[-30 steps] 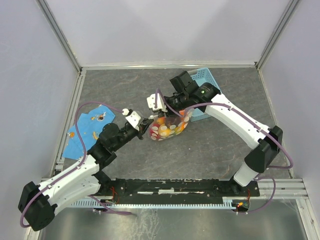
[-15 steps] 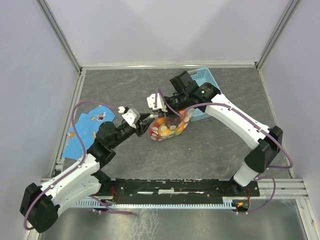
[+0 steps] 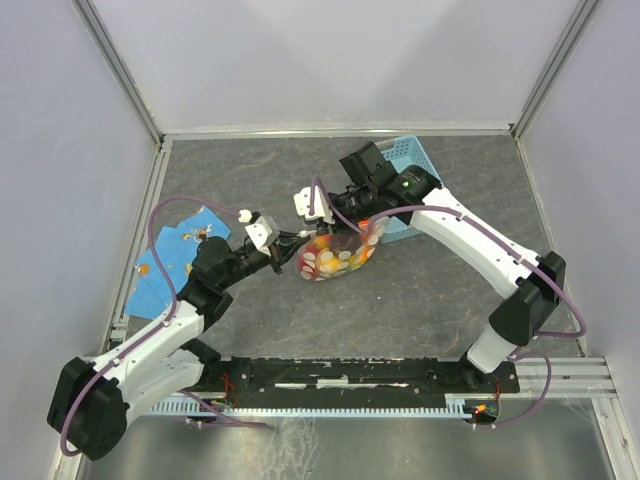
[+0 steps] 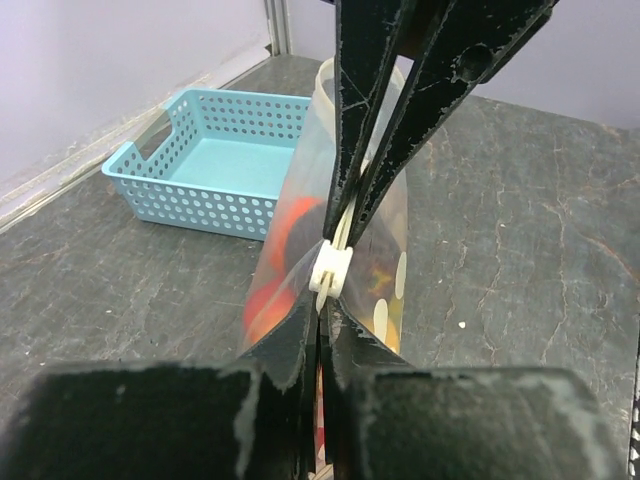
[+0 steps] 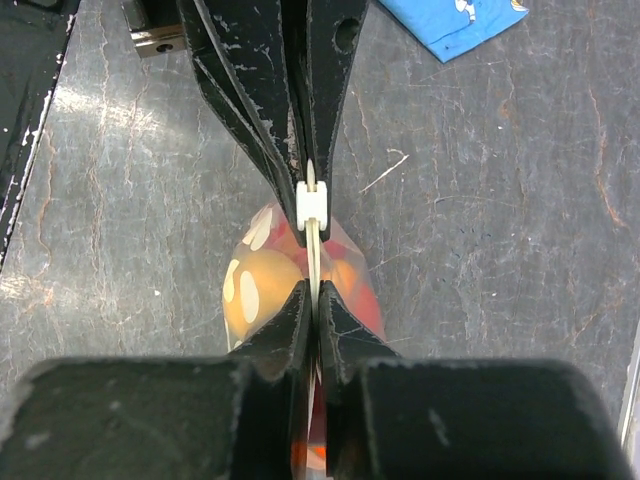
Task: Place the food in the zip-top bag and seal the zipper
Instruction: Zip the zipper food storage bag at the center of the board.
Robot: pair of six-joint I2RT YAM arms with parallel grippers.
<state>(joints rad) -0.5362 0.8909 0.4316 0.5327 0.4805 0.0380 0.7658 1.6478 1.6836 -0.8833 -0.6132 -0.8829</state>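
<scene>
Only the left arm (image 3: 160,340) has shifted. Its elbow has drawn a little nearer to the light-blue basket (image 4: 190,200), while its wrist stays at the bag's end away from the basket. The right arm (image 3: 470,240) and the zip-top bag (image 3: 340,258) sit as they did a second ago.

The bag stands on the dark table (image 3: 430,300) at the basket's near-left corner, just beside it; whether they touch I can't tell. It bulges with the food (image 5: 265,290), and red, orange and yellow show through the white-spotted plastic.

Both grippers meet over it. The left gripper (image 4: 325,305) has its fingers pressed together on the zipper (image 5: 315,245). The right gripper (image 5: 313,290) pinches the same strip from the basket side. A small white block (image 4: 330,268) sits on the strip between the two sets of fingertips.

The blue cloth (image 3: 170,260) lies well away from the basket, beyond the left arm. It carries small orange and white prints, too small to read.
</scene>
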